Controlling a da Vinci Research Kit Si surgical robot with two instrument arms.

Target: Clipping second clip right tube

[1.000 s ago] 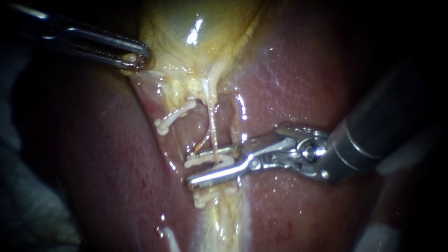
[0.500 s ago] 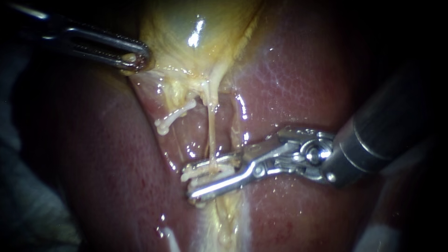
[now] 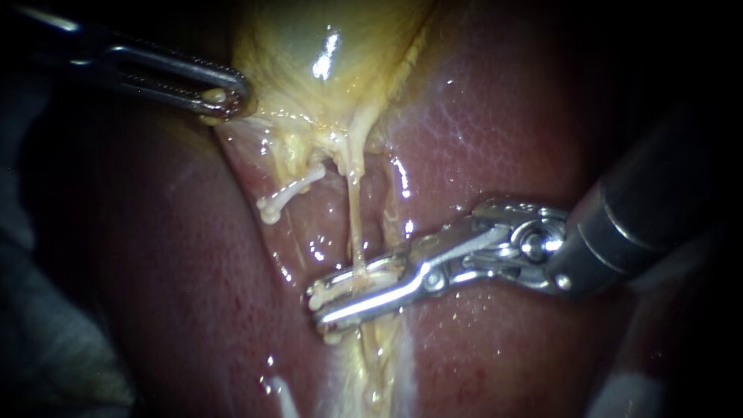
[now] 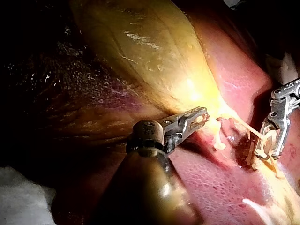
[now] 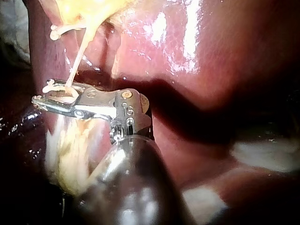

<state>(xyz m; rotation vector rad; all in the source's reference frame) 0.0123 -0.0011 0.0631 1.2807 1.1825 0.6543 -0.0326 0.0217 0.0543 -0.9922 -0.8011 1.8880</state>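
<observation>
Right instrument (image 3: 323, 303) is lying low across the liver (image 3: 495, 116), its claw still parted and holding an open white clip (image 3: 340, 284) around the taut right tube (image 3: 354, 224); left instrument (image 3: 220, 97) is gripping the gallbladder (image 3: 309, 46) edge, claw clamped; another clip (image 3: 286, 193) is sitting beside.

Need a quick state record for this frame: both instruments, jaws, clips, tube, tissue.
left instrument: jaws shut on the edge of the gallbladder
right instrument: jaws partly open, holding a white clip not yet closed
clip position: across the thin tube, not yet released
tube: pale strand running from the gallbladder down to the right instrument's jaws
other clip: white, apart from the jaws, nearer the gallbladder
liver: red, glossy, on both sides of the tube
</observation>
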